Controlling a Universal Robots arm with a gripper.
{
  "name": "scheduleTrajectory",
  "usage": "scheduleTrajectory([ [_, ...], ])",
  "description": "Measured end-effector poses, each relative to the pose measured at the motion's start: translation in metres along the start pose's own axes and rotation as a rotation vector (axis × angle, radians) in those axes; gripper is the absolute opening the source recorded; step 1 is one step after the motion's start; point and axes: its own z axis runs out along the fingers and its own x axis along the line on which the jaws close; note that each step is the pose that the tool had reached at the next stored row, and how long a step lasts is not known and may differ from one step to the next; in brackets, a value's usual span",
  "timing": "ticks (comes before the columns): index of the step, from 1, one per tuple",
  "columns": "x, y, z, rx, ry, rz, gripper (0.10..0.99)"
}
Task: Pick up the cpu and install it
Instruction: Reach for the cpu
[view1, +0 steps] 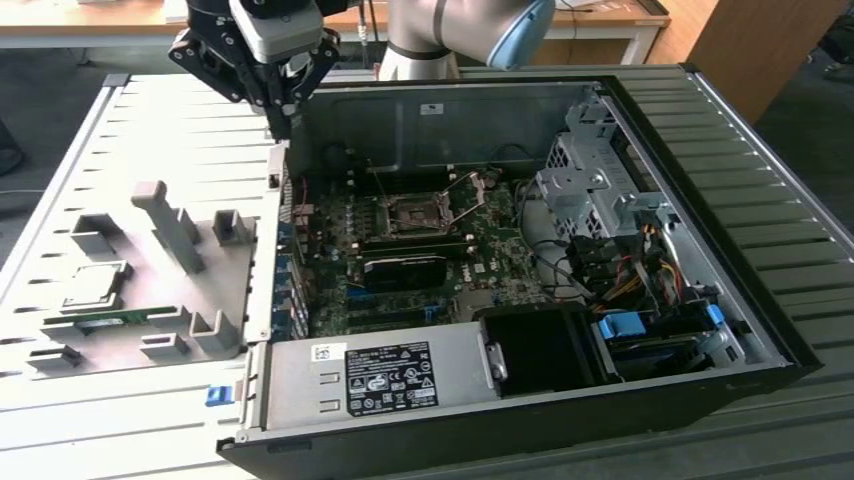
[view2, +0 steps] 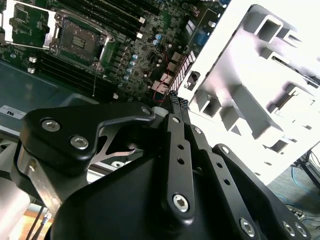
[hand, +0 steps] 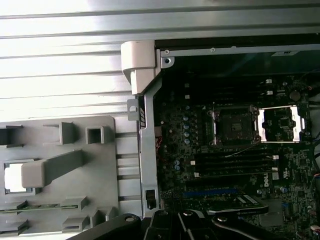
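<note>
cpu (view1: 96, 286) sits flat in its square pocket on the grey tray (view1: 187, 330), at the exterior view's left of the open computer case (view1: 747, 300). Nothing is touching it. In the first wrist view the cpu (hand: 12, 179) shows as a bright square, partly covered by a grey post (hand: 50, 167) standing on the tray. A green memory stick (view1: 100, 320) lies in a slot just beside the cpu.

Gripper (view1: 279, 135) hangs above the case wall on the tray side, toward the far corner and well apart from the cpu. In the second wrist view we see the fingers (view2: 177, 145) pressed together with nothing between them.

Inside the case, the socket (hand: 234, 125) on the board has its cover frame (hand: 281, 122) flipped open beside it, contacts exposed. Tray and case both rest on the slatted metal table (view1: 134, 120).
</note>
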Motion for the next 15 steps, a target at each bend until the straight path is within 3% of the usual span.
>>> scheduleTrajectory([
  [15,0.0104,-0.0009,0.0012,0.000,0.0000,0.000,0.106],
])
